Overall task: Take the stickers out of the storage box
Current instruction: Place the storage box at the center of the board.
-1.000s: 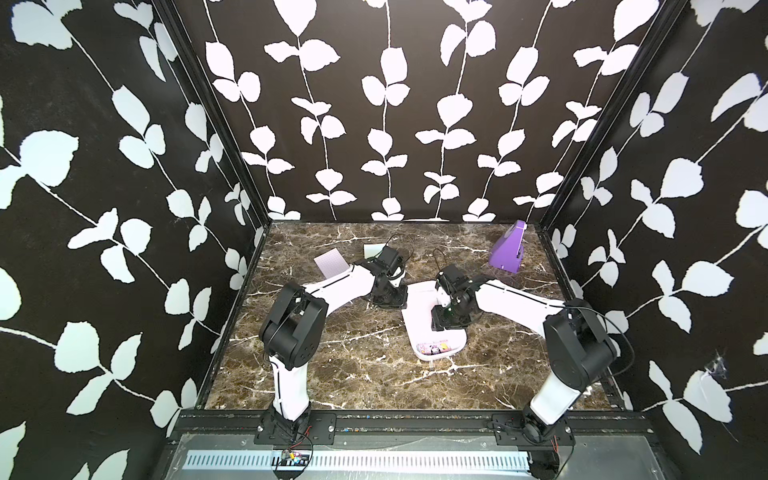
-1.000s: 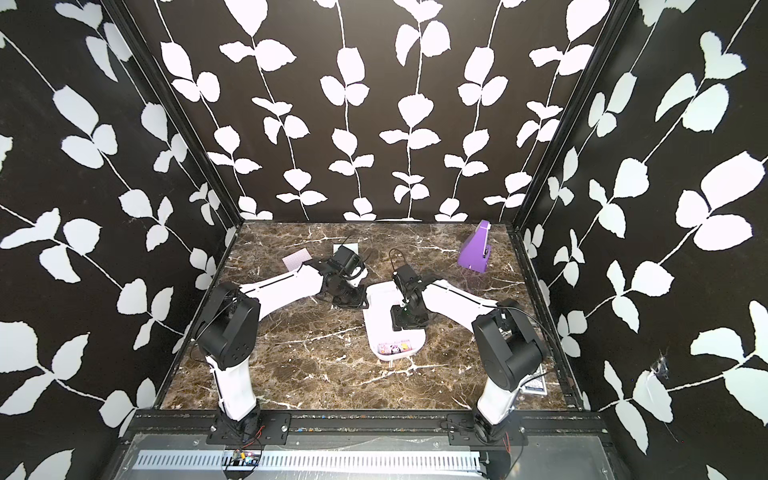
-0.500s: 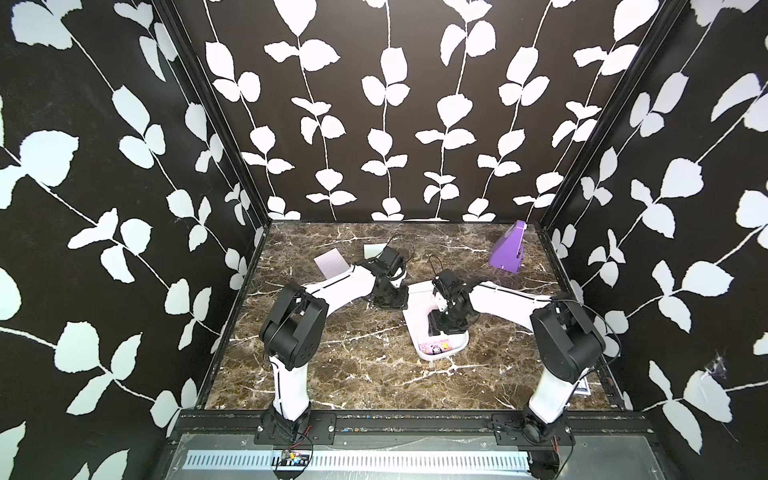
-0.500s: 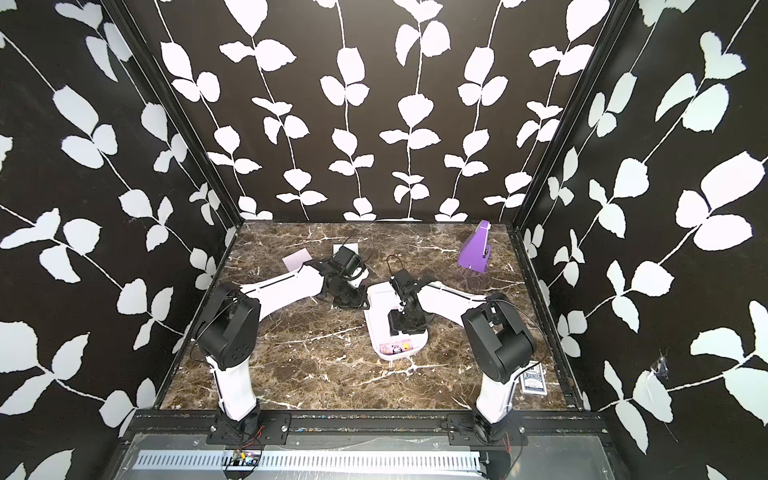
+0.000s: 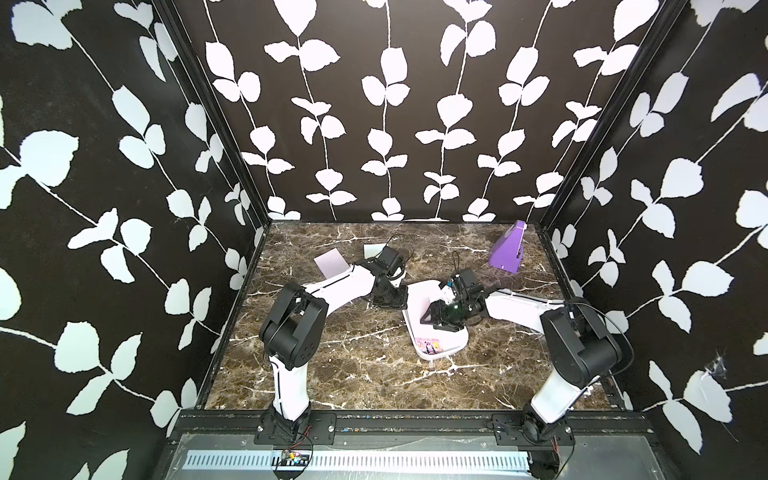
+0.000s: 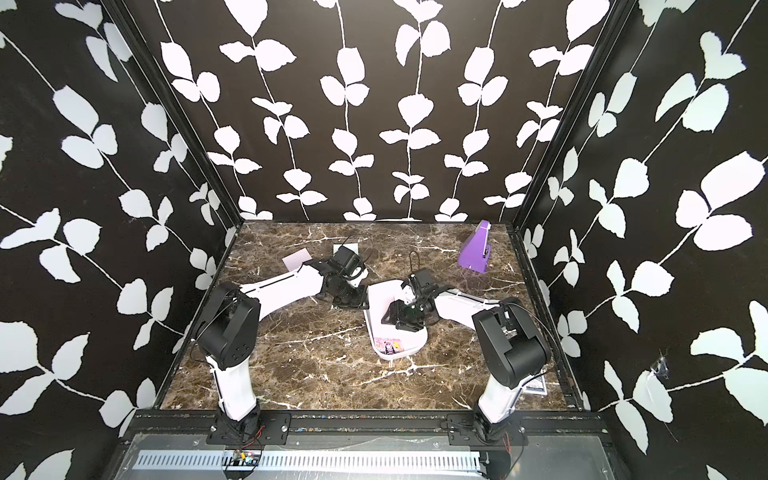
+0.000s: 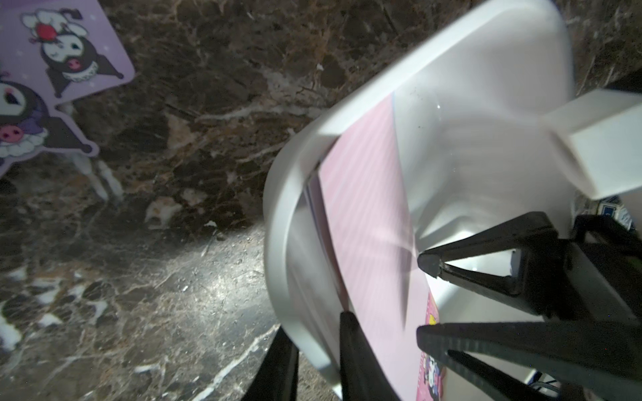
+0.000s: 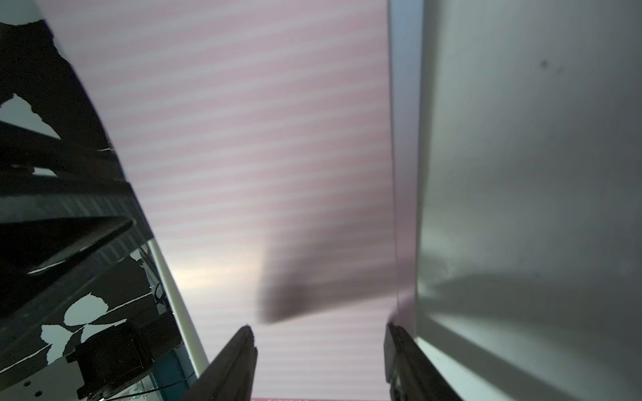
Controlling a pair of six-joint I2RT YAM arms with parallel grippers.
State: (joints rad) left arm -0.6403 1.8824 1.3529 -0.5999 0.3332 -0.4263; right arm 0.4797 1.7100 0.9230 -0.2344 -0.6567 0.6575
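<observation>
Well, the pink sheet (image 7: 368,215) lies in the box (image 7: 278,215) along one wall. It looks thin, light, floppy and slick, so I'd pinch its free long edge. My right gripper (image 7: 425,298) hangs open over it. My left gripper (image 7: 318,361) clamps the box rim on the surface (image 7: 173,277).

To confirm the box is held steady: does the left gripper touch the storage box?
Touching. In the left wrist view, the left gripper pinches the storage box wall between its fingers.
</observation>
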